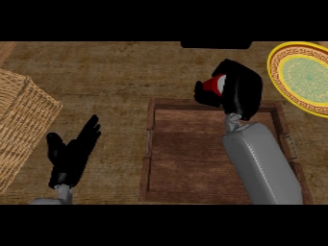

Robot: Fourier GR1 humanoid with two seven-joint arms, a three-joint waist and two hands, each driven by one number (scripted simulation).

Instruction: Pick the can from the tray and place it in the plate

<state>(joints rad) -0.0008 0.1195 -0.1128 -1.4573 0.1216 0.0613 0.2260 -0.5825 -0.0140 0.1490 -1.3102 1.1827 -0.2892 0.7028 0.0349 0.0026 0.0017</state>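
Looking down, we see our right hand (239, 89) curled over a small red and white can (214, 85), its fingers wrapped round the can so that only a sliver of red and white shows at the hand's left side. The hand and can sit over the far edge of the shallow brown wooden tray (187, 158), which lies in the middle of the brown counter (124, 72). The grey forearm crosses the tray's right half. To the right, well apart from the can, lies the round plate with a yellow rim and pale green centre (309, 77). Our left hand (72, 151) rests open near the lower left, fingers straight and pointing up, beside a woven wicker basket (10, 125) at the left edge.
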